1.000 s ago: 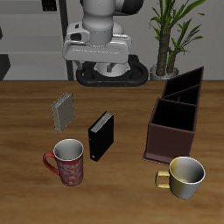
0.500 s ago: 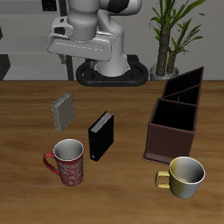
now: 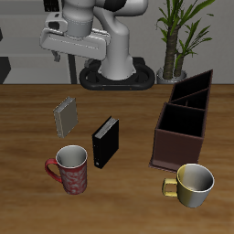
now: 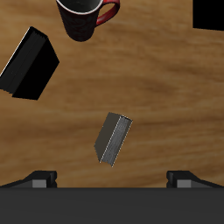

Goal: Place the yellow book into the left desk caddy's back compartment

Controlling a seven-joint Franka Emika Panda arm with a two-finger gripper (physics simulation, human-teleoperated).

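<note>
A black book (image 3: 106, 142) is standing upright near the middle of the table (image 3: 27, 196), with a red mug (image 3: 71, 169) sitting just beside it, nearer the front edge. A pale yellow mug (image 3: 192, 185) is sitting near the front edge too, well apart from the red one. A potted plant (image 3: 174, 37) is standing behind the table.

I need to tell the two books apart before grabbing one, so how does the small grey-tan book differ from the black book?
The small grey-tan book is lighter in colour and shorter; the black book is dark and taller. The grey-tan book stands farther back on the table, while the black one is nearer the front edge, beside the red patterned mug. Both are thin, stand upright on the wooden table, and neither is held.
</note>
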